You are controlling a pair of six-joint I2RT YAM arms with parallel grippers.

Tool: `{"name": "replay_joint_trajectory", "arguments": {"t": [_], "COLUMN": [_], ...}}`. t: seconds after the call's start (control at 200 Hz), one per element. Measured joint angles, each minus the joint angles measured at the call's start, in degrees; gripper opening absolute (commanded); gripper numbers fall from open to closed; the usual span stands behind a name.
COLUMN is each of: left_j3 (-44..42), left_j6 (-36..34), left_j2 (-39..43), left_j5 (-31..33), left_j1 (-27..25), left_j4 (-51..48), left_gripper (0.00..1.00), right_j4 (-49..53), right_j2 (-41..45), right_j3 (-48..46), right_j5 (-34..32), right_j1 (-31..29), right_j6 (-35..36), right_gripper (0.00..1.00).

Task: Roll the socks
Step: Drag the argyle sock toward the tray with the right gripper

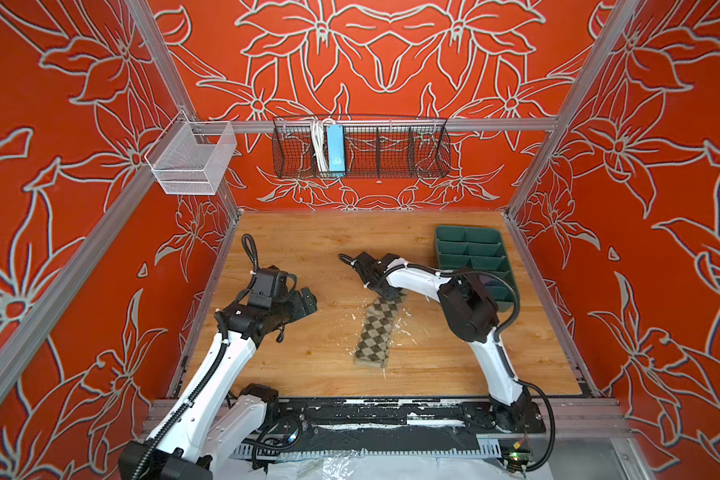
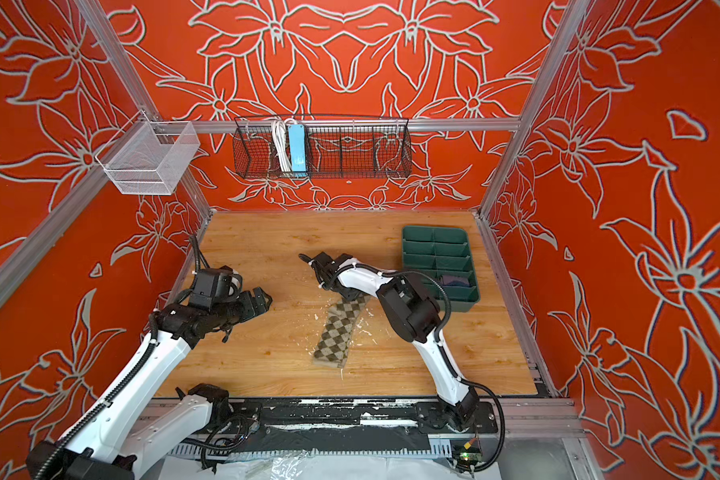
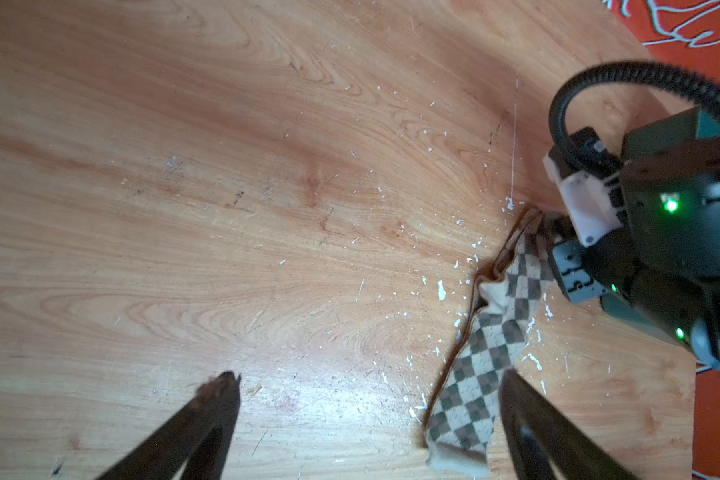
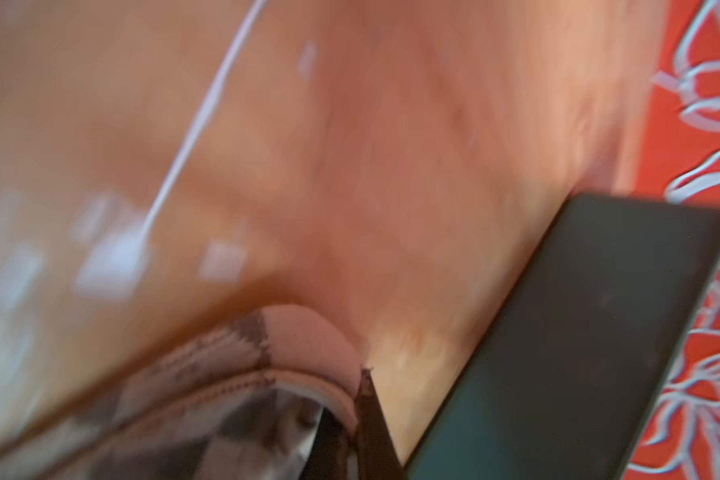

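I count one argyle sock (image 1: 378, 332) and one tray (image 1: 468, 235) on the tabletop (image 1: 308, 249); right jaws grip the sock, left jaws wide.

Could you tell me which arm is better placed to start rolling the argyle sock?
Right: the right gripper is shut on the far end of the argyle sock; the left gripper hangs open, apart from it.

**A:** So what have we got on the wooden table (image 1: 308, 249)?

**B:** We see a beige argyle sock (image 1: 376, 336) stretched out near the middle. A green divided tray (image 2: 464, 305) sits off to its right, towards the far corner. There are also white flecks (image 3: 441, 289) scattered around the sock.
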State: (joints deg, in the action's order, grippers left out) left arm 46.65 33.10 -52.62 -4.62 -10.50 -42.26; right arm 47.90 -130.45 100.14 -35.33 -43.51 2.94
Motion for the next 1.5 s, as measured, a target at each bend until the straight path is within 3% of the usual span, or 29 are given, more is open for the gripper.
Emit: {"name": "replay_joint_trajectory", "arguments": {"t": [0.145,0.185,0.23,0.305,0.33,0.385,0.465,0.641,0.811,1.091,1.176,1.281,1.501], "left_j3": [-1.92,-2.08,-2.08,-1.68,-1.40,-0.76,0.13,2.05,4.26,4.96,4.57,3.13,-3.91], "left_j6": [-0.24,-0.87,-1.75,-3.23,-3.69,-4.59,-5.75,-10.27,-16.37,-22.51,-22.84,-23.45,-27.36], "left_j2": [-0.26,-0.44,-0.72,-1.57,-2.01,-2.84,-3.78,-5.16,-2.97,2.38,2.34,2.36,3.91], "left_j5": [-1.97,-2.75,-3.23,-3.52,-3.58,-3.82,-4.68,-6.51,-7.58,-8.00,-7.93,-8.50,-9.55], "left_j1": [0.00,0.00,0.00,0.00,0.00,0.00,0.00,0.00,-0.02,-0.48,-0.57,-1.46,-4.87], "left_j4": [1.36,1.73,2.29,2.80,2.97,3.34,4.13,5.16,5.53,6.43,7.26,9.22,15.47], "left_gripper": [0.98,0.98,0.98,0.98,0.98,0.98,0.98,0.98,0.99,0.99,0.99,0.99,0.99], "right_j4": [-0.35,-0.61,-1.36,-2.78,-2.99,-3.28,-3.87,-5.31,-7.72,-14.67,-17.57,-19.96,-23.69], "right_j2": [-2.93,-2.78,-2.40,-0.70,0.24,2.86,6.86,19.15,37.88,72.78,79.80,78.34,50.71], "right_j3": [2.80,2.67,1.90,-0.26,-1.05,-2.58,-5.03,-11.98,-19.85,-41.31,-49.13,-52.33,-42.32], "right_j5": [-2.75,-2.78,-2.78,-2.54,-2.40,-1.01,1.27,5.22,12.85,26.32,29.46,32.41,38.95], "right_j1": [0.33,0.31,0.31,0.31,0.31,0.42,0.39,0.24,0.26,0.26,0.26,0.31,1.03], "right_j6": [2.97,3.28,3.58,3.91,3.87,3.74,3.37,2.08,-1.60,-20.41,-25.40,-30.14,-32.63], "right_gripper": [0.01,0.05,0.18,0.56,0.65,0.75,0.83,0.88,0.88,0.86,0.86,0.87,0.89]}}
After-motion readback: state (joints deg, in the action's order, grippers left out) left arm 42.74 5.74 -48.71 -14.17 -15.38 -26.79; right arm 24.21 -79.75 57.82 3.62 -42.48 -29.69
